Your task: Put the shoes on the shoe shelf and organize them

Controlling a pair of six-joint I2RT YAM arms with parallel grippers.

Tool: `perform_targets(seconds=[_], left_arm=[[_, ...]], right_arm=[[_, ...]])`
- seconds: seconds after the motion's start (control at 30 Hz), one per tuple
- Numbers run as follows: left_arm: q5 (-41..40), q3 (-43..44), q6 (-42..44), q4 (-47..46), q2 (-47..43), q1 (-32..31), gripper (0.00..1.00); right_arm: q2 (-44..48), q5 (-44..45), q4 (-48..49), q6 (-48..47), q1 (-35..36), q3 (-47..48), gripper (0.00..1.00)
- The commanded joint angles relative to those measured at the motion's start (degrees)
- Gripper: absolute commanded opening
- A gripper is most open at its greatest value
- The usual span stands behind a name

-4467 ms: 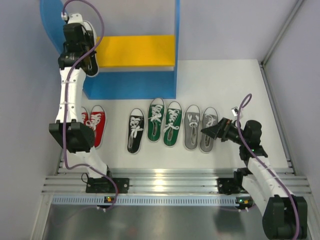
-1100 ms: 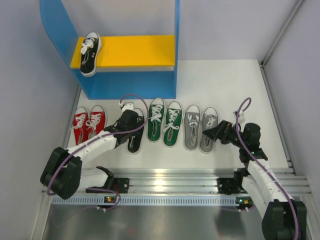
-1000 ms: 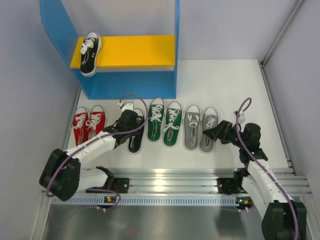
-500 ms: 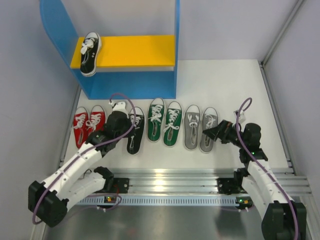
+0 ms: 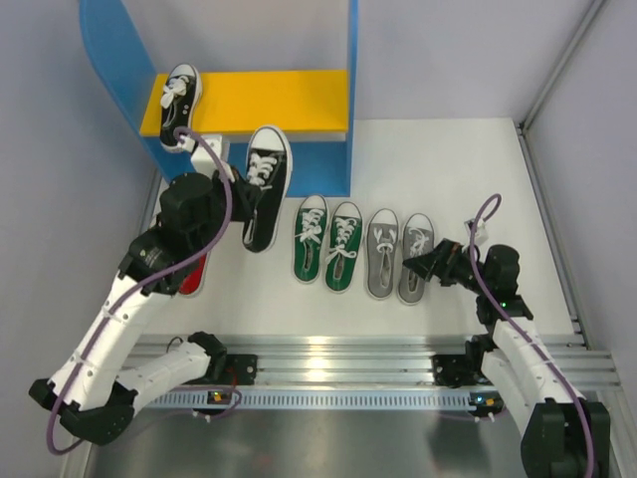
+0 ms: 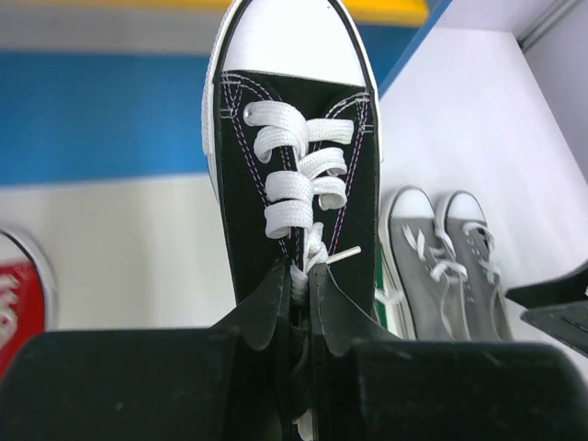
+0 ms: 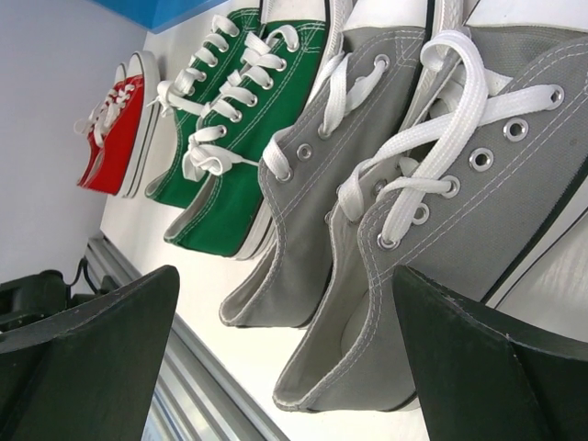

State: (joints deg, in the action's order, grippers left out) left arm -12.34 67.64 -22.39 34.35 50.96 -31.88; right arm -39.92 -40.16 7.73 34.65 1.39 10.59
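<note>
My left gripper (image 5: 242, 199) is shut on a black sneaker (image 5: 263, 186) by its tongue and laces, held in the air in front of the blue shoe shelf (image 5: 338, 100); the wrist view shows its toe (image 6: 289, 37) pointing at the shelf. The other black sneaker (image 5: 179, 105) lies at the left end of the yellow board (image 5: 279, 100). On the table lie the green pair (image 5: 328, 244), the grey pair (image 5: 398, 254) and the red pair (image 5: 194, 274), mostly hidden by my left arm. My right gripper (image 5: 423, 264) is open beside the right grey sneaker (image 7: 459, 220).
A metal rail (image 5: 338, 358) runs along the near edge of the table. Grey walls close in the left and right sides. The shelf's tall blue side panels (image 5: 351, 60) stand at either end of the yellow board.
My left gripper took hold of the second black sneaker on the table and lifted it up and back toward the shelf. The right arm has stayed still.
</note>
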Motion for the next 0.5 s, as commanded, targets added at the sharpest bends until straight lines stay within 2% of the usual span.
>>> perform_targets(seconds=[0.0, 0.1, 0.17, 0.2, 0.27, 0.33, 0.47], left_arm=[[-4.70, 8.02, 10.58, -5.60, 6.58, -0.03, 0.00], [-6.12, 15.49, 16.48, -6.40, 13.43, 0.50, 0.00], [-4.55, 21.90, 18.08, -6.40, 16.79, 3.21, 0.00], [-0.19, 25.84, 18.09, -6.05, 20.11, 5.05, 0.00], [8.68, 29.64, 16.08, -5.87, 25.12, 13.48, 0.00], [10.23, 35.18, 16.06, -5.17, 28.74, 20.58, 0.00], [11.99, 44.85, 15.89, -3.24, 37.44, 25.37, 0.00]], right_arm=[[0.11, -1.23, 3.70, -0.03, 0.63, 1.01, 1.00], [0.20, -1.59, 3.88, 0.15, 0.55, 1.10, 0.99], [0.20, -1.93, 4.05, 0.15, 0.55, 1.10, 0.99], [0.11, -2.11, 4.31, 0.41, 0.63, 1.01, 1.00], [-0.15, -2.81, 5.01, 0.85, 0.63, 0.92, 0.99], [-0.59, -3.08, 5.45, 1.12, 0.55, 0.66, 0.99], [-1.74, -4.66, 6.60, 1.73, 0.63, 0.22, 0.99]])
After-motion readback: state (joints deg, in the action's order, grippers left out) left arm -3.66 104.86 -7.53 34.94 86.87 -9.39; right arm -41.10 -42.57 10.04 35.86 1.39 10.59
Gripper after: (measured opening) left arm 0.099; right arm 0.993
